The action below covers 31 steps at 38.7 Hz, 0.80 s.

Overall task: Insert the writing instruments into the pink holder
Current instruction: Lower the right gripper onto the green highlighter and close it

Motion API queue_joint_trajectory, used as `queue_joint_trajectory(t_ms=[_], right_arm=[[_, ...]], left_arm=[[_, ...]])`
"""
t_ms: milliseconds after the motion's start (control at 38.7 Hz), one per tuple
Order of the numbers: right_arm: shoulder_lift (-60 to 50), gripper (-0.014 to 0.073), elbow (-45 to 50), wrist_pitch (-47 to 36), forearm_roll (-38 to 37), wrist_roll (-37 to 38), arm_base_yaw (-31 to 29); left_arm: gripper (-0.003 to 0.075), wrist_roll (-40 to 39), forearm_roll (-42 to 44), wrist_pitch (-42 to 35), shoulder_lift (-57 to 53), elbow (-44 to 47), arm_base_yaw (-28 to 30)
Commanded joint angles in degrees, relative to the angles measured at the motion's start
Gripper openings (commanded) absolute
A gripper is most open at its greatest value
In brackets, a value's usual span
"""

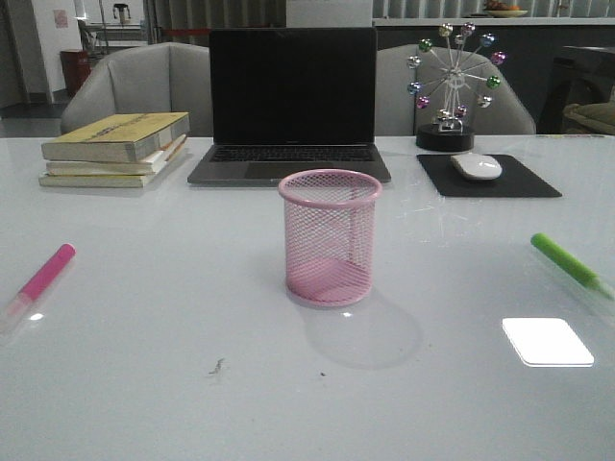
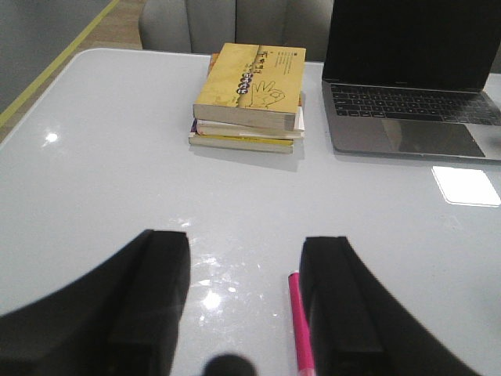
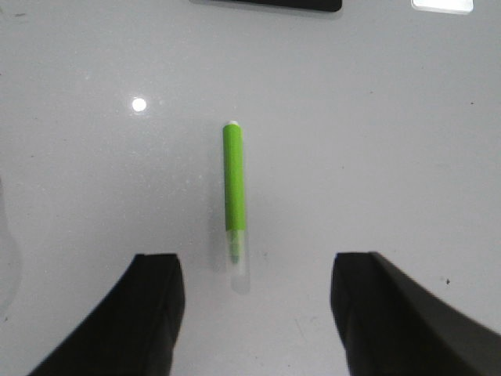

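The pink wire-mesh holder [image 1: 330, 238] stands upright and empty in the middle of the table. A magenta marker [image 1: 42, 277] lies flat at the front left, a green marker [image 1: 569, 263] at the front right. Neither gripper shows in the front view. My left gripper [image 2: 246, 266] is open above the table; the magenta marker [image 2: 300, 326] lies just inside one of its fingers [image 2: 335, 305]. My right gripper [image 3: 254, 286] is open too, and the green marker [image 3: 234, 190] lies on the table just ahead of the gap, its pale cap end nearest the fingers.
Behind the holder sit an open laptop [image 1: 291, 106], a stack of books [image 1: 115, 149] at the back left, and a white mouse [image 1: 477, 166] on a black pad [image 1: 490, 176] beside a ferris-wheel ornament [image 1: 450, 91] at the back right.
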Motion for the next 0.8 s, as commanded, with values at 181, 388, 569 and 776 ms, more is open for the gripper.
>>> queue_joint_trajectory(t_ms=[181, 388, 569, 776], right_arm=[[18.8, 0.0519, -20.4, 11.8, -0.7, 0.2, 0.0], [30.1, 0.0517, -30.5, 17.3, 0.1, -0.3, 0.0], [36.4, 0.0517, -34.5, 17.9, 0.2, -1.0, 0.0], [41.3, 0.0517, -35.3, 17.7, 0.3, -1.4, 0.0]], left_arm=[[0.0404, -0.5, -0.6, -4.6, -0.2, -2.0, -0.4], [0.0404, -0.5, -0.6, -4.6, -0.2, -2.0, -0.4], [0.0404, -0.5, -0.6, -4.6, -0.2, -2.0, -0.4], [0.0404, -0.5, -0.6, -4.6, -0.2, -2.0, -0.4]])
